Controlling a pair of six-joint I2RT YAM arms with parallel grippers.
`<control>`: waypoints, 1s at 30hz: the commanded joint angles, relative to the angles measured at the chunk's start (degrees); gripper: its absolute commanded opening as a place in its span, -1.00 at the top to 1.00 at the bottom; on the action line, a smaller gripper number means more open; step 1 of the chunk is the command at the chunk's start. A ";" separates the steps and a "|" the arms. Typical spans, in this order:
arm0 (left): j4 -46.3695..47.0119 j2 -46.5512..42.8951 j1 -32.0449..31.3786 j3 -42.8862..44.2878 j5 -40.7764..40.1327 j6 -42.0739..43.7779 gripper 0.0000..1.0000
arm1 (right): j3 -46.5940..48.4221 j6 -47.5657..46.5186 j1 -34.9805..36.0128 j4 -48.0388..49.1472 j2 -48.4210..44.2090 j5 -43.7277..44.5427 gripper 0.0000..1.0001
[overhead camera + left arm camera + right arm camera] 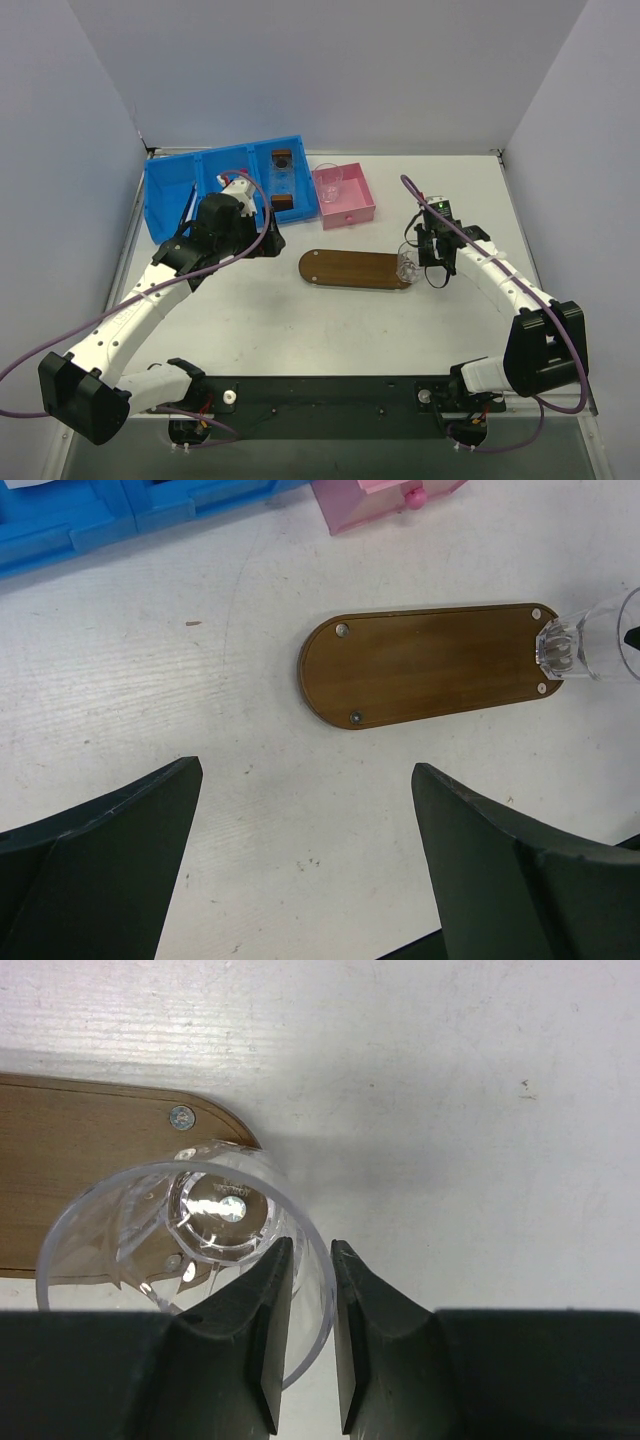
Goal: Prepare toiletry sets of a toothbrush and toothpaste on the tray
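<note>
The dark brown oval tray (350,268) lies flat at mid-table and also shows in the left wrist view (430,665) and the right wrist view (80,1160). A clear plastic cup (408,262) stands empty at the tray's right end (590,640). My right gripper (428,262) is closing on the cup's rim (120,1220), with one finger inside and one outside (312,1250). My left gripper (265,240) is open and empty, above bare table left of the tray (307,768). No toothpaste tube or toothbrush shows clearly.
A blue compartmented bin (170,190) stands at the back left, with a clear item and dark brown pieces (283,178) in its right compartment. A pink square box (350,208) beside it holds another clear cup (328,178). Grey walls close in on three sides.
</note>
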 commanded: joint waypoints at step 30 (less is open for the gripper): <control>1.85 -1.90 0.41 -0.88 0.83 0.91 -0.95 | 1.91 3.98 -0.06 -1.26 1.04 1.31 0.81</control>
